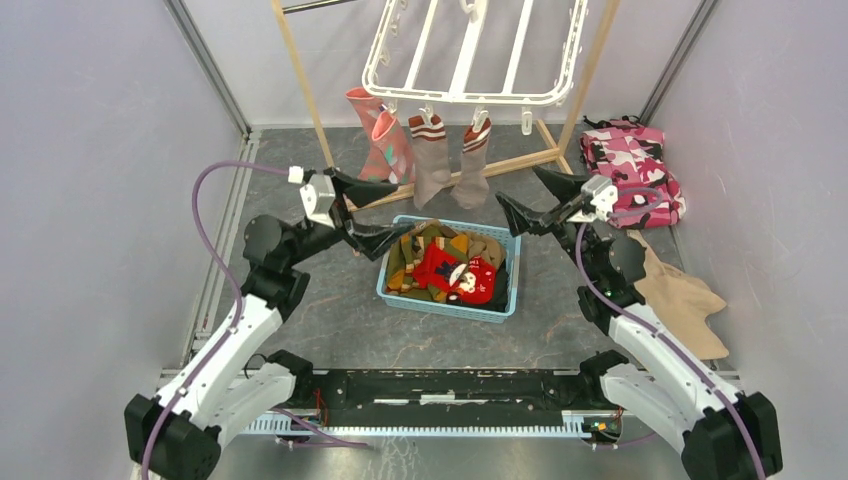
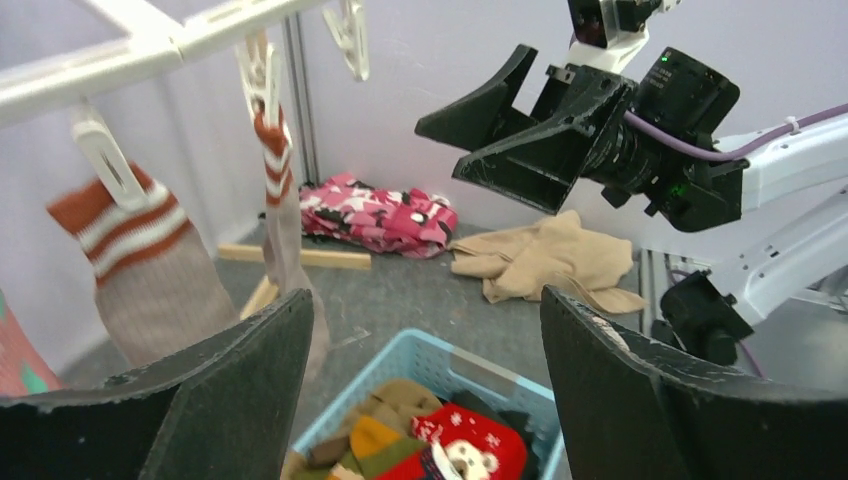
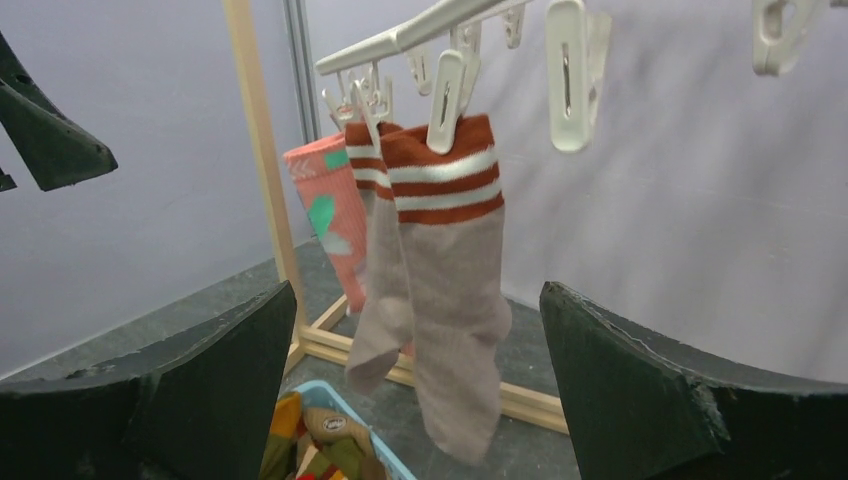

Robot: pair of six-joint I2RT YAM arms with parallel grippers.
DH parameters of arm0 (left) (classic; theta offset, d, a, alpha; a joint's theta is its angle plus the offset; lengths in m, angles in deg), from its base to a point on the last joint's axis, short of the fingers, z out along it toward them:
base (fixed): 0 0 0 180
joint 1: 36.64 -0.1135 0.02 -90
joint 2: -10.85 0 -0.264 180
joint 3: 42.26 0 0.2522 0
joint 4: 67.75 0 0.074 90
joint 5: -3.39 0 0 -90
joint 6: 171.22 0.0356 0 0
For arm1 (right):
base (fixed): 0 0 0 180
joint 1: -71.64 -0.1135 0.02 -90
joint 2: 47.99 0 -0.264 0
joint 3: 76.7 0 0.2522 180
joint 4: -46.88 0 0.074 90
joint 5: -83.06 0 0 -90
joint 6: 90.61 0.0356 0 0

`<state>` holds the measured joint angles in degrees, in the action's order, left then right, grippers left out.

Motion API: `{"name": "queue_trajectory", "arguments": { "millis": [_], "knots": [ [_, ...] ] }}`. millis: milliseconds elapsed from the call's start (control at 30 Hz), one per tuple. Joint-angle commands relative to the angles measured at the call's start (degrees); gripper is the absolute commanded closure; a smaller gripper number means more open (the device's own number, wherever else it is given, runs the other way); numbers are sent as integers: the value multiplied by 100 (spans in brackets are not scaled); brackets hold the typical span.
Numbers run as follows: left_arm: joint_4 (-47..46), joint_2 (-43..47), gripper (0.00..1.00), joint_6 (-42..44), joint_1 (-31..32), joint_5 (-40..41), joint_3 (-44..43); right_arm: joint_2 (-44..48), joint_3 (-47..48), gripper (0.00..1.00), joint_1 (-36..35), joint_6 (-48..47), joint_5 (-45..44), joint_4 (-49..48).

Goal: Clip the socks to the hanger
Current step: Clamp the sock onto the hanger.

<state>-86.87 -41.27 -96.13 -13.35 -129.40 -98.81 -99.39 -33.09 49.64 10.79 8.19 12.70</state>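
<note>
At centre left of the overhead view, the left pincer [image 1: 383, 214] is seen spread wide, with nothing held or touched between its black fingers. At centre right, the right pincer [image 1: 532, 200] is likewise spread wide and empty. Both are aimed inward toward a light blue basket [image 1: 447, 303], which is set on the worktop [image 1: 340, 310] between them. A heap of socks is kept in the basket, with a bright red sock [image 1: 470, 280] on top among olive and brown ones. At the right edge a tan garment [image 1: 680, 295] is laid on the worktop.

Above the basket in the frame, four socks are clipped along the near rim of the white hanger [image 1: 468, 55]. Two salmon-pink socks [image 1: 382, 140] are hung at the left, and two grey-brown socks [image 1: 432, 165] with red-and-white striped cuffs beside them. The hanger is seen between the posts of a light wooden frame [image 3: 262, 150]. At the upper right a pink camouflage cloth [image 1: 630, 160] is heaped. The dark grey worktop is enclosed by pale lilac walls.
</note>
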Motion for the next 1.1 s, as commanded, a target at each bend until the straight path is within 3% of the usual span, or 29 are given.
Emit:
{"name": "queue_trajectory", "arguments": {
  "millis": [0,200,333,433,567,733,833,967,1067],
  "knots": [
    [-25,511,11,-892,18,218,688,567,-385,2,7,-109,93,545],
    [-334,1048,0,-2175,18,695,1765,1390,-914,2,-6,-101,515,1481],
    [-563,1272,0,-3516,22,1457,2584,1902,-1241,2,-6,-121,607,1928],
    [-920,1251,0,-3831,19,1522,3001,2122,-1476,2,-3,-131,641,2135],
    [-414,1021,5,-3736,29,1456,2895,2178,-1816,2,-7,-84,674,2201],
    [672,418,32,-3195,243,1562,2441,1791,-1906,2,-3,46,481,2354],
    [1834,70,36,-2376,955,2646,1886,1552,-1911,2,-5,57,483,2311],
    [2881,-569,37,-1420,2330,4982,1085,1402,-1973,2,-5,60,516,2187],
    [3206,-1254,45,-1120,2627,5613,623,1357,-1998,2,-2,38,523,2162]
  ]
}}
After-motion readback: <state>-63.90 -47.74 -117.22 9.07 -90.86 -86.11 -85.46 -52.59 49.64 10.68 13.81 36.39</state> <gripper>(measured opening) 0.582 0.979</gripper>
